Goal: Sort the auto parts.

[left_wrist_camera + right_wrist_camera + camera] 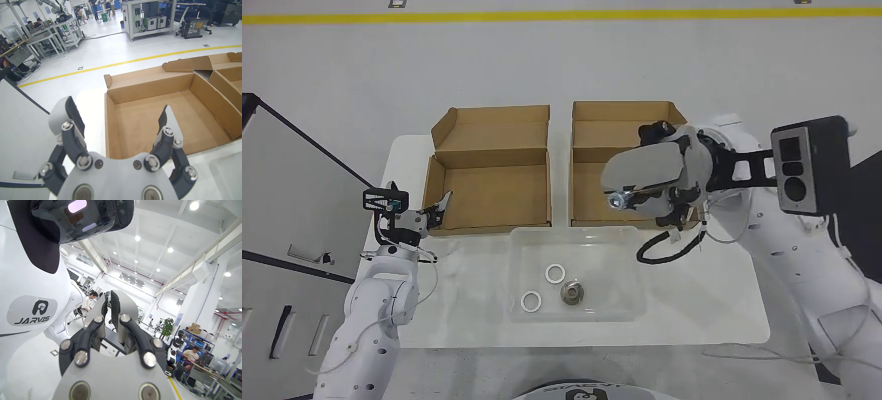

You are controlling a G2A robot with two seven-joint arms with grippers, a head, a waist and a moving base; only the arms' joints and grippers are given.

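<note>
Ribbed silver metal part (108,298): clamped in the closed right tool (110,300), raised behind the clear plastic tray (627,312). The tray holds two white rings (555,272) and a grey metal fitting (571,293). Left tool (118,111): wide open, empty, beyond the tray's left end, at a brown cardboard box (189,106).

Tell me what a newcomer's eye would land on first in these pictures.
The right gripper, raised over the right-hand open brown cardboard box and tilted upward, is shut on a small ridged metal part. Nearer the robot, a clear plastic tray holds two white rings and a grey metal part. The open left gripper sits by the left-hand brown cardboard box, at its near corner.
</note>
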